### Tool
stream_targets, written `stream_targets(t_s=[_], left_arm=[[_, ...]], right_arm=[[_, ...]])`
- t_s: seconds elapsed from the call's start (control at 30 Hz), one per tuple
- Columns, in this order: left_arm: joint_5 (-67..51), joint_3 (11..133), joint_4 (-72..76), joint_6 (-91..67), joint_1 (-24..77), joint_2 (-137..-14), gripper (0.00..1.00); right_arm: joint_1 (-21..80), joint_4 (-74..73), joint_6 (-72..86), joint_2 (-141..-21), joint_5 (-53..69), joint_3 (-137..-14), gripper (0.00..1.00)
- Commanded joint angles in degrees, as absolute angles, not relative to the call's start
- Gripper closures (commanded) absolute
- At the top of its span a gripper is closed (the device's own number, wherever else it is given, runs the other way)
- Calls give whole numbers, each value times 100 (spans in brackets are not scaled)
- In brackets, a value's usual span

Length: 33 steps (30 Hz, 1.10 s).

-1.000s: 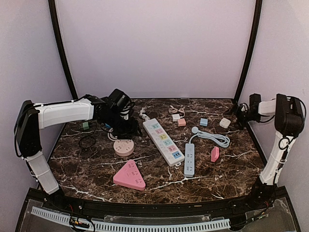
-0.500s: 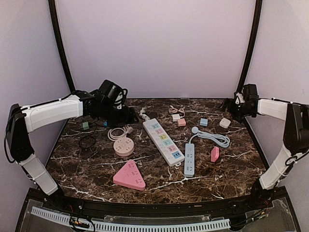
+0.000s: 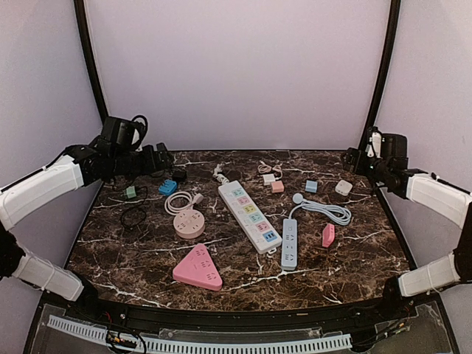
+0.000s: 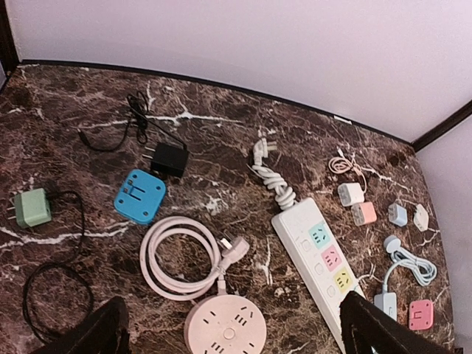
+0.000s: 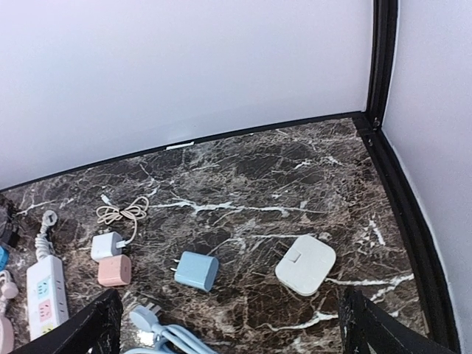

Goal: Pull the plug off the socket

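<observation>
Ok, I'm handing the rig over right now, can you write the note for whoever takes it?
Left gripper: open, empty, raised over the far-left corner.
Right gripper: open, empty, over the far-right corner.
Blue plug: lying prongs-up on the table, apart from the round pink socket.
Done: the plug is out; nothing sits in that socket's face.
Left: seemingly nothing, just park the arms.

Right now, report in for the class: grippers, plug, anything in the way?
Left gripper open, empty. Right gripper open, empty. Blue plug lying loose, prongs up, apart from round pink socket. Coiled cord between them, nothing blocking.
</observation>
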<state>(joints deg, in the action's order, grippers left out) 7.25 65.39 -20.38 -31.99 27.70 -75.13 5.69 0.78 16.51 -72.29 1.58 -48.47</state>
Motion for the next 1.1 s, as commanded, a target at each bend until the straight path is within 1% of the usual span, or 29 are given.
stream_targets(t_s=[0.0, 0.13, 0.27, 0.37, 0.4, 0.5, 0.57, 0.63, 0.73, 0.77, 0.83, 0.93, 1.0, 1.07], left_arm=[[922, 6209, -1747, -2989, 2443, -7026, 1], [1041, 5832, -1627, -3274, 2219, -6736, 1], [864, 5276, -1229, -3089, 1994, -6414, 1], [968, 4906, -1040, -2878, 1766, -6271, 1], [1033, 4791, -748, -2730, 1731, -6123, 1], [1066, 3827, 380, -2427, 1627, -5721, 1], [1136, 3228, 1238, -2311, 1596, -5439, 1], [1568, 2748, 2055, -2219, 1568, -5220, 1], [1924, 2373, 2364, -1972, 1421, -5218, 1], [2096, 2320, 2494, -1896, 1348, -5273, 1], [2344, 2104, 2964, -1497, 1244, -5383, 1], [2478, 2021, 3311, -1208, 1000, -5529, 1], [2662, 1973, 3703, -1004, 845, -5838, 1], [2484, 1848, 4458, -1043, 619, -6435, 1]], right_arm=[[539, 941, 996, -7122, -268, -4464, 1], [97, 1800, 1066, -7190, -215, -4033, 1], [55, 3217, 756, -7443, -436, -3470, 1], [51, 3636, 587, -7814, -559, -3276, 1], [52, 3833, 540, -7899, -606, -3168, 1], [-155, 4864, 506, -8135, -529, -2719, 1], [-150, 4931, 347, -8046, -231, -2613, 1], [-124, 5812, 189, -8255, -99, -2277, 1], [54, 7534, -9, -8950, -178, -1771, 1], [229, 7596, -154, -8944, -266, -1748, 2], [307, 6850, -237, -8801, -256, -1998, 1], [242, 6800, -170, -8866, -226, -2070, 1], [246, 6816, -183, -8865, -228, -2062, 1], [240, 6938, -184, -8905, -201, -2044, 1]])
